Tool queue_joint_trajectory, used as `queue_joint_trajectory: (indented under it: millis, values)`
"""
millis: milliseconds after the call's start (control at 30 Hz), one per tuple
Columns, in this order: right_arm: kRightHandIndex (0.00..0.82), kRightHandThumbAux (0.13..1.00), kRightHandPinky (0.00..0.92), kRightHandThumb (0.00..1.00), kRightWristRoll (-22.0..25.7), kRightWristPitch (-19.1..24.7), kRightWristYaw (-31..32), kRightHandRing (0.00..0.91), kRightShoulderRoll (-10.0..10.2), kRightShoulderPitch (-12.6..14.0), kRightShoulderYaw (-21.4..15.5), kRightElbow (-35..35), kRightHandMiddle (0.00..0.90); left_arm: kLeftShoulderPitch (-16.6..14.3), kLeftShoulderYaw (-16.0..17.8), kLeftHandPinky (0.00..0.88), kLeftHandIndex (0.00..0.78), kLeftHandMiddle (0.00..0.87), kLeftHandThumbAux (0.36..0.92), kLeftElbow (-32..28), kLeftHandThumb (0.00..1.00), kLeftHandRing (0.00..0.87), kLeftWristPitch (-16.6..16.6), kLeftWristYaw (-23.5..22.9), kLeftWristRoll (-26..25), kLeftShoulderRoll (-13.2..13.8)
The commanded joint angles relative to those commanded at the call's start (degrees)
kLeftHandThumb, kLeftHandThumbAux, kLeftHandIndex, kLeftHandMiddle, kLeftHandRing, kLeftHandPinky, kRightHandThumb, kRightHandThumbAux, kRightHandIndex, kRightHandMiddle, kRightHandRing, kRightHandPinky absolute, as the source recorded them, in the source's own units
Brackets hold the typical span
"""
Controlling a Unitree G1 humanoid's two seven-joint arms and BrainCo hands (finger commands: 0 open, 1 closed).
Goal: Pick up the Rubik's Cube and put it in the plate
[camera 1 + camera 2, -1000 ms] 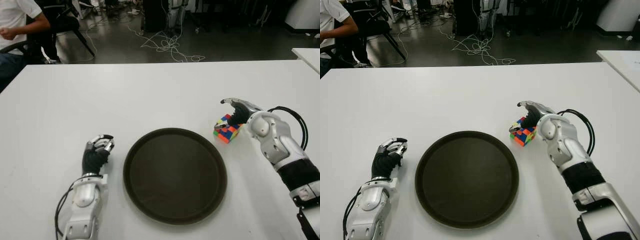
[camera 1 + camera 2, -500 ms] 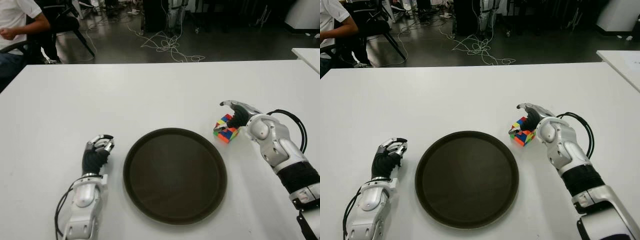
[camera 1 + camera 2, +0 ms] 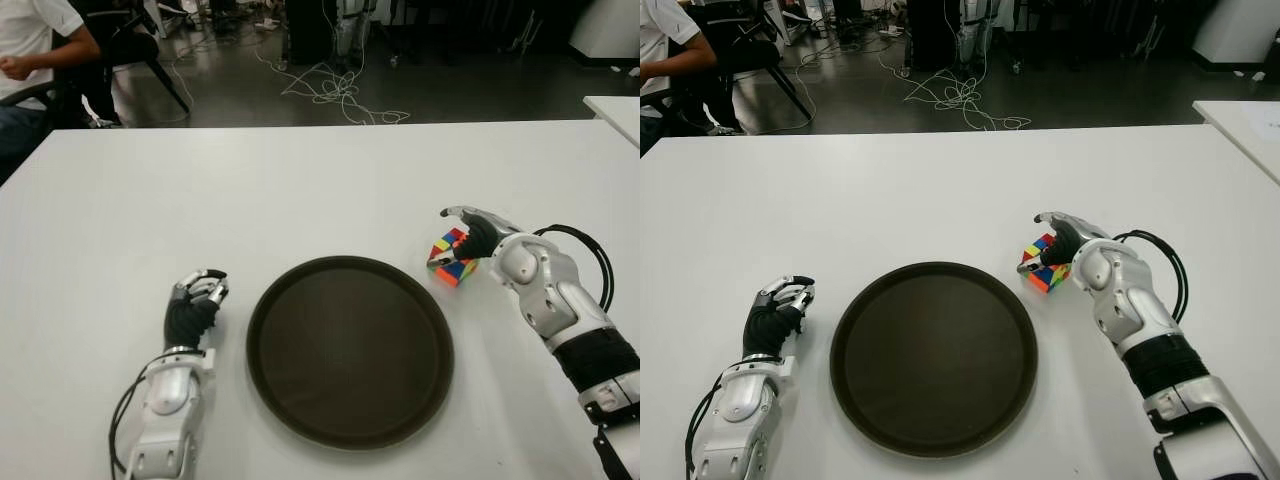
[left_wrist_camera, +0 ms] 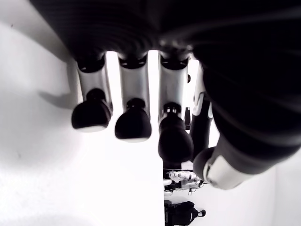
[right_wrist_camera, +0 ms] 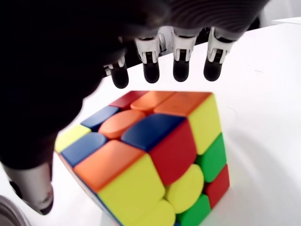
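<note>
The robot's left hand (image 3: pixel 195 300), fingers curled and holding nothing, shows on the white table (image 3: pixel 300 190) just left of the dark round plate (image 3: pixel 350 350). Right of the plate's far rim, the Rubik's Cube (image 3: pixel 450 262) sits on the table, the right hand (image 3: pixel 470 232) arched over it, fingers (image 5: pixel 181 66) spread above its top, not closed around it.
</note>
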Motion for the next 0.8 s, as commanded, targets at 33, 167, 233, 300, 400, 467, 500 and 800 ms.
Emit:
queue_joint_trajectory:
  millis: [33, 167, 233, 300, 400, 467, 500, 800]
  values:
    - [0.0, 0.651, 0.0, 0.0, 0.18, 0.25, 0.16, 0.0, 0.06, 0.0, -0.08, -0.12, 0.0, 0.03, -0.04, 0.808, 0.444, 0.808, 0.704, -0.06, 0.71, 0.82, 0.09, -0.06, 0.0, 0.04]
    - [0.0, 0.633, 0.0, 0.0, 0.5, 1.32, 0.78, 0.0, 0.09, 0.22, -0.02, -0.9, 0.0, 0.07, -0.06, 0.804, 0.444, 0.806, 0.704, -0.32, 0.71, 0.815, 0.69, -0.14, -0.1, 0.08]
    - [0.0, 0.629, 0.0, 0.0, 0.36, 1.78, 1.13, 0.0, 0.01, 0.19, 0.18, -1.14, 0.0, 0.05, -0.03, 0.81, 0.444, 0.807, 0.705, -0.4, 0.71, 0.816, 0.91, -0.12, -0.16, 0.07]
    - [0.0, 0.628, 0.0, 0.0, 0.13, 2.17, 1.44, 0.0, -0.07, 0.12, 0.4, -1.25, 0.0, 0.02, -0.04, 0.813, 0.444, 0.809, 0.705, -0.43, 0.71, 0.818, 1.05, -0.15, -0.17, 0.11]
    - [0.0, 0.631, 0.0, 0.0, -0.01, 2.06, 1.29, 0.0, -0.15, 0.25, 0.58, -1.35, 0.0, 0.01, -0.14, 0.814, 0.443, 0.811, 0.705, -0.41, 0.709, 0.82, 1.01, -0.12, 0.01, 0.22]
    - [0.0, 0.632, 0.0, 0.0, 0.0, 1.65, 0.9, 0.0, -0.13, 0.41, 0.57, -1.27, 0.0, -0.01, -0.12, 0.817, 0.443, 0.814, 0.705, -0.46, 0.709, 0.821, 1.05, 0.05, 0.0, 0.12]
    - [0.0, 0.634, 0.0, 0.0, 0.01, 1.48, 0.74, 0.0, -0.13, 0.46, 0.56, -1.22, 0.0, -0.02, -0.09, 0.821, 0.443, 0.816, 0.704, -0.51, 0.709, 0.823, 1.09, 0.14, -0.05, 0.04]
    - [0.0, 0.614, 0.0, 0.0, 0.88, 0.39, -0.37, 0.0, 0.14, 1.06, -0.1, -1.15, 0.0, -0.01, 0.16, 0.826, 0.444, 0.819, 0.704, -0.41, 0.71, 0.829, 0.9, 0.12, -0.46, -0.14]
